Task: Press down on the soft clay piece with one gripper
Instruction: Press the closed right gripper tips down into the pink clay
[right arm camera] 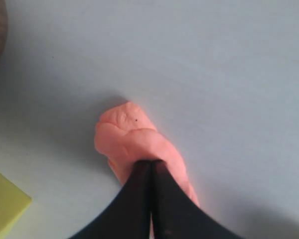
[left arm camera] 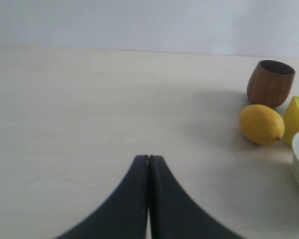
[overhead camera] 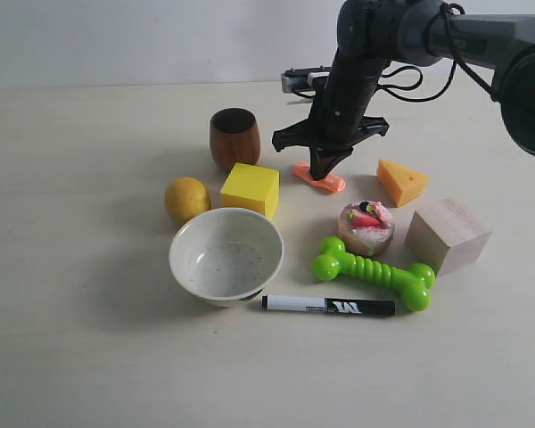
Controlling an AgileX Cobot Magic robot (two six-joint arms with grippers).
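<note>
The soft clay piece, a lumpy salmon-orange blob, lies flat on the table between the yellow block and the cheese wedge. My right gripper stands straight down over it with its two dark fingers shut together, their tips pushed into the top of the clay; nothing is held between them. Part of the clay is hidden under the fingers. My left gripper shows only in the left wrist view, shut and empty above bare table, well away from the clay.
Near the clay stand a wooden cup, yellow block, lemon, white bowl, cheese wedge, toy cupcake, green dog-bone toy, wooden cube and black marker.
</note>
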